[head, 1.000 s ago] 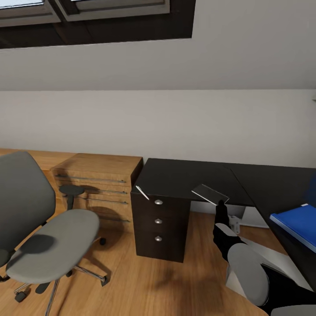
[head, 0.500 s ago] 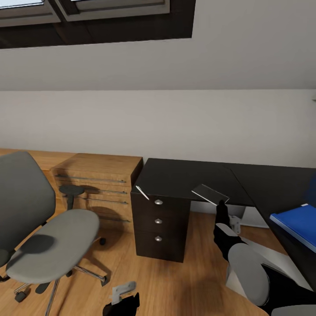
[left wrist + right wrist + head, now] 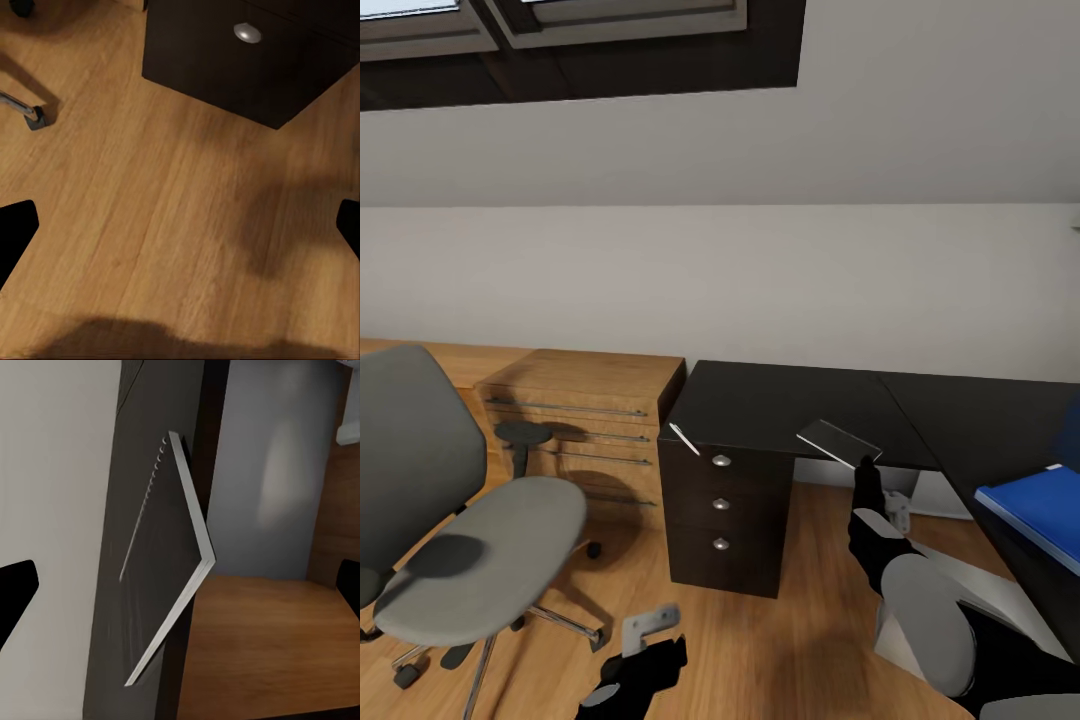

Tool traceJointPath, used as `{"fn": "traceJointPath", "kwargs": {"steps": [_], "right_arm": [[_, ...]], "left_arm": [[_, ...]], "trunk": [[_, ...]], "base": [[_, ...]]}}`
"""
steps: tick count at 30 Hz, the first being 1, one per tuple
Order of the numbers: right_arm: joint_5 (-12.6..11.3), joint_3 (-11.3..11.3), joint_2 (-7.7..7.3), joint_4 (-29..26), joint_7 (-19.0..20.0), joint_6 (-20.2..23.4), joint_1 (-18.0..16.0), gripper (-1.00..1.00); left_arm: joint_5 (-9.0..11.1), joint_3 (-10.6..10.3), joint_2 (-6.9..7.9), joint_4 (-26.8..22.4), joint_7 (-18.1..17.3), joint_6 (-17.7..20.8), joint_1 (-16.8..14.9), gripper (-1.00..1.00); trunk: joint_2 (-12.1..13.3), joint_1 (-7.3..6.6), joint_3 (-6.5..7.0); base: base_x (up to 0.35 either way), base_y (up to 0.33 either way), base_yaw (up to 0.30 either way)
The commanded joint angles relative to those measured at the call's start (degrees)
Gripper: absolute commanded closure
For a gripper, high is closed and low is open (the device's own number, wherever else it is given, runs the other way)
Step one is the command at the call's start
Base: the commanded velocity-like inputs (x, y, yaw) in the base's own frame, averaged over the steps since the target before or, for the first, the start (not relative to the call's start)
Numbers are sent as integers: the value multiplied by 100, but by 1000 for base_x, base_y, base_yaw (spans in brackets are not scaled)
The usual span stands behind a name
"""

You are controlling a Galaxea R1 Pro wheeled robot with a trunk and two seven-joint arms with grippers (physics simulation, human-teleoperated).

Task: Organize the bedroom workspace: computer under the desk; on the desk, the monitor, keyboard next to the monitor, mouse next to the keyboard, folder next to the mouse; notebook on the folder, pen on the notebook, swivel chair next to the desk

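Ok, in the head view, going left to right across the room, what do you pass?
Swivel chair → light-wood cabinet → desk drawers → thin notebook at the desk edge → blue folder.

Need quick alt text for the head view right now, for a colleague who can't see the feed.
A black desk with three silver-knobbed drawers stands against a white wall, a thin grey notebook lying near its front edge and a blue folder on its right wing. A grey swivel chair sits apart at left on the wood floor; the left gripper and right gripper reach forward.
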Motion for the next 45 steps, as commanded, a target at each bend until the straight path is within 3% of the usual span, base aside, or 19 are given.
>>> {"fn": "traceJointPath", "kwargs": {"steps": [1, 11, 17, 45], "right_arm": [[-61, 0, 0, 4, 45, -13, -4, -100], [-98, -13, -94, 42, -4, 45, -4, -100], [-111, -24, -151, 51, -281, 304, -4, -100], [-114, -15, -169, 48, -377, 471, -4, -100]], "left_arm": [[42, -12, 5, 109, 56, 17, -7, -100], [55, 20, 40, 348, 87, 23, -7, -100], [66, 14, 41, 354, 93, 18, -7, -100], [73, 4, 39, 362, 92, 10, -7, -100]], "trunk": [[-3, -1, -6], [-3, -1, -6], [-3, -1, -6], [-3, -1, -6]], "base": [[0, 0, 0], [0, 0, 0], [0, 0, 0], [21, 0, 0]]}}
